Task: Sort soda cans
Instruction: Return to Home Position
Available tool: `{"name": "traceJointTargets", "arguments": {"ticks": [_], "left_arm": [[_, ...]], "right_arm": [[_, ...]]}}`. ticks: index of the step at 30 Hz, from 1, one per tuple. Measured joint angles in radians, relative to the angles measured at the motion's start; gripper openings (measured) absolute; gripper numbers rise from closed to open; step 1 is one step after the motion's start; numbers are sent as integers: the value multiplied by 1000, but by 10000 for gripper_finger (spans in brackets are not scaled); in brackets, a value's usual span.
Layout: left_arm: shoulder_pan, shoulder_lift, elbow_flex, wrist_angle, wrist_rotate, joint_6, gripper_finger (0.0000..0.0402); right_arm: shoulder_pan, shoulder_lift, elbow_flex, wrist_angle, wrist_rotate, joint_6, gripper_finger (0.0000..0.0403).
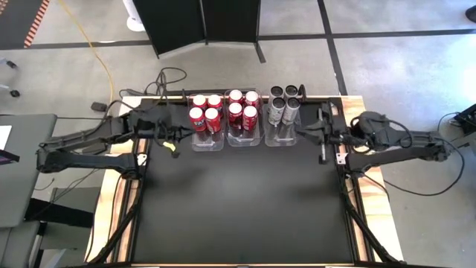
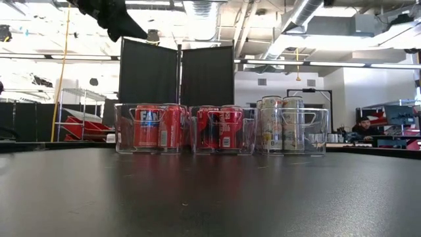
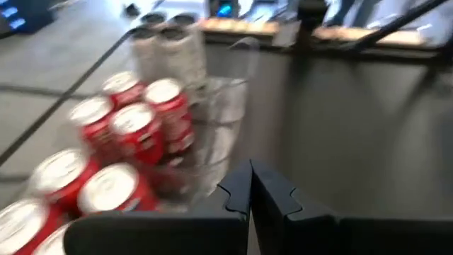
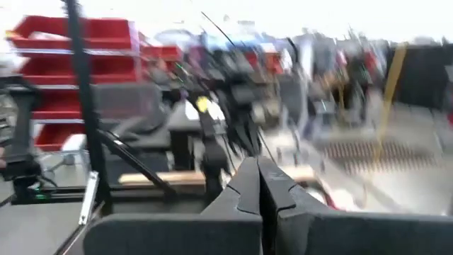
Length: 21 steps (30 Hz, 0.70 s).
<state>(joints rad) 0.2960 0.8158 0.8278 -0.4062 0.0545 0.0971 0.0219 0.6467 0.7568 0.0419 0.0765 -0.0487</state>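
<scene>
I am holding my left gripper (image 1: 178,135) empty, fingers pressed together, just beside the left clear plastic rectangular bin (image 1: 207,147); my right gripper (image 1: 301,134) is moving, likewise closed. The small red and silver-grey soda cans (image 1: 206,117) are all standing upright in the bins between both grippers.

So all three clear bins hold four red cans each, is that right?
Not quite. The right bin holds four silver-grey cans, not red, as the high view shows. The left bin and middle bin do hold four red cans each.
</scene>
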Motion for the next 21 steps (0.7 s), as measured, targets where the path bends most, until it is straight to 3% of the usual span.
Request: {"name": "traceJointTargets", "arguments": {"ticks": [4, 9, 17, 21], "left_arm": [[-16, -48, -89, 85, 47, -30, 0], [-51, -163, -235, 235, 48, -41, 0], [-61, -308, -446, 267, 50, -98, 0], [-61, -352, -516, 333, 94, -109, 0]], "right_arm": [[71, -52, -13, 1, 15, -58, 2], [81, -141, -112, 10, 108, -65, 2], [56, -197, -365, 342, 109, -112, 2], [40, -196, -447, 410, 104, -61, 2]]}}
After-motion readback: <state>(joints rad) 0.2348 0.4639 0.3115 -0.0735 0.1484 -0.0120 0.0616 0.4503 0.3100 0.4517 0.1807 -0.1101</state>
